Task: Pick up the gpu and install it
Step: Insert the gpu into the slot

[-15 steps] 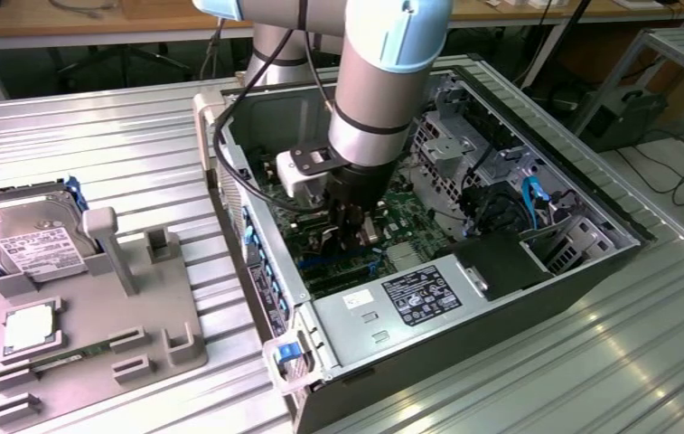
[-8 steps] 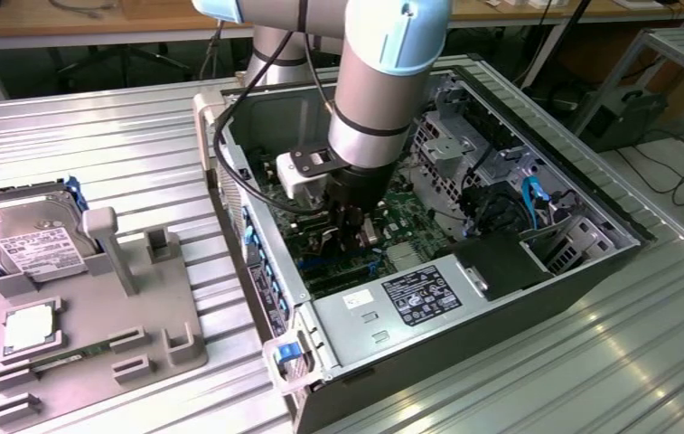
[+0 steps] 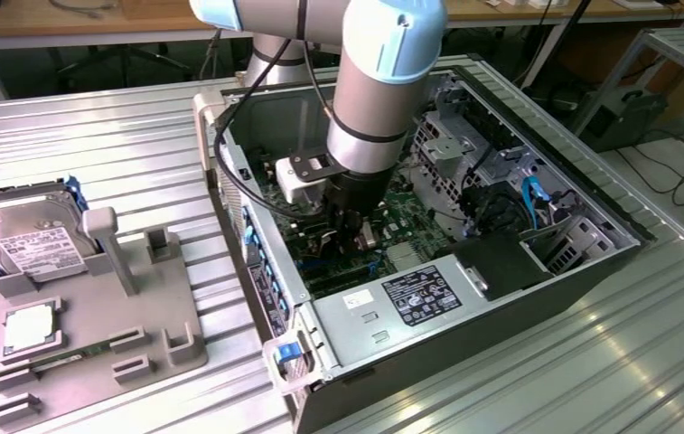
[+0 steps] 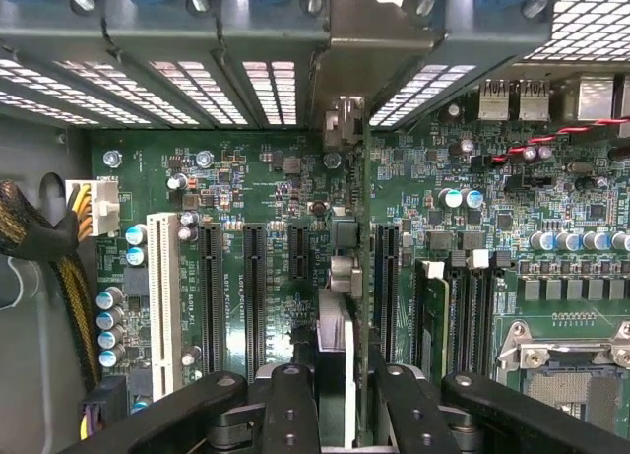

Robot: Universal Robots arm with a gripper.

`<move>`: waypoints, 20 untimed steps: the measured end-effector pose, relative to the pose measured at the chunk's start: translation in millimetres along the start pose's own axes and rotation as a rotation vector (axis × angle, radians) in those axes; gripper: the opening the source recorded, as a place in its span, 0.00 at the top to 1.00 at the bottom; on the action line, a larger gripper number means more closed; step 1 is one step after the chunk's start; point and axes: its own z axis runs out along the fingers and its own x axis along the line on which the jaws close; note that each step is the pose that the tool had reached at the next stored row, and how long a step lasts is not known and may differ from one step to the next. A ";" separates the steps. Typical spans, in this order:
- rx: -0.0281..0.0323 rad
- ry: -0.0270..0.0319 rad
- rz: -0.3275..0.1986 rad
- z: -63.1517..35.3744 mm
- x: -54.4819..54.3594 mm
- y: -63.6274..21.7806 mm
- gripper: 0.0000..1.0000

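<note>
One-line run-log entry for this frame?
gripper: shut on gpu | place: inside PC case, over motherboard slots | gpu: edge-on, bracket toward rear

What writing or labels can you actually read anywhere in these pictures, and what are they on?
No text can be read for certain.
White label on the hard drive: print too small to read.
Dark label on the power supply: too blurred to read.
White lettering on the motherboard: too small to read.
The gpu between the fingers shows no readable marking.

labels: I am seeing printed labels on the power supply [image 3: 420, 298] and the hard drive [image 3: 31, 246], left of frame | legibility: I am reading no word or number on either | board print: unreadable
</note>
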 end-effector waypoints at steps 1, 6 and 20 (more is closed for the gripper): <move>0.0000 0.0000 0.000 0.0 0.0 0.0 0.72; -0.0001 0.0002 0.000 -0.1 0.0 0.0 0.65; 0.0295 0.0004 -0.001 -56.0 -1.6 -0.5 0.65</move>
